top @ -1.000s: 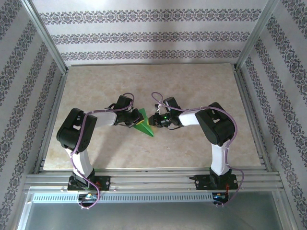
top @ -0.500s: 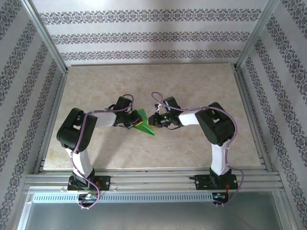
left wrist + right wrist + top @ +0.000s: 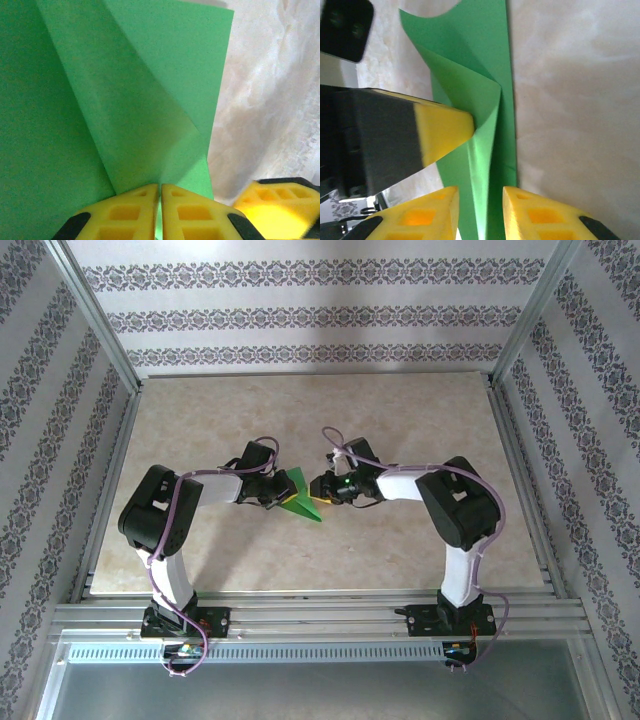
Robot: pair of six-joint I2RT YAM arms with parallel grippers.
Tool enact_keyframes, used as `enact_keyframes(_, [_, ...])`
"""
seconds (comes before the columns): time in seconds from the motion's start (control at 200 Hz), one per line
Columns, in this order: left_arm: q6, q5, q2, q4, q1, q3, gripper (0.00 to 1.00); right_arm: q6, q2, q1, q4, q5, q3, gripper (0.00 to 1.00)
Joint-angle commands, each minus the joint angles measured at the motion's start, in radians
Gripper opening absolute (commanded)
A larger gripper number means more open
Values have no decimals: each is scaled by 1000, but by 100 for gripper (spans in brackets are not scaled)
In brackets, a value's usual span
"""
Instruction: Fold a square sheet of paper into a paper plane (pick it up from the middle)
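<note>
The left claw [image 3: 160,192] pinches the paper [image 3: 150,90] tight. The right claw [image 3: 480,197] is open around the paper's long fold, which seems to run straight away from it.

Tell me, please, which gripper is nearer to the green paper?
Left. The left gripper is shut on the green paper, pinching it at a fold. The right gripper stands open, one finger on each side of the paper.

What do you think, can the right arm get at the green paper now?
Probably yes: the right gripper is at the green paper, jaws apart with a raised fold between them. The left gripper is shut on the paper close beside, so room is tight, but nothing blocks the gap.
</note>
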Motion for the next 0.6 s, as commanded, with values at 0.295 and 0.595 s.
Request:
enact_keyframes(0.295, [23, -18, 45, -47, 14, -37, 14, -49, -34, 25, -118, -20, 22, 22])
enact_keyframes(0.595, [23, -5, 48, -36, 14, -36, 14, -46, 14, 52, -84, -68, 47, 19])
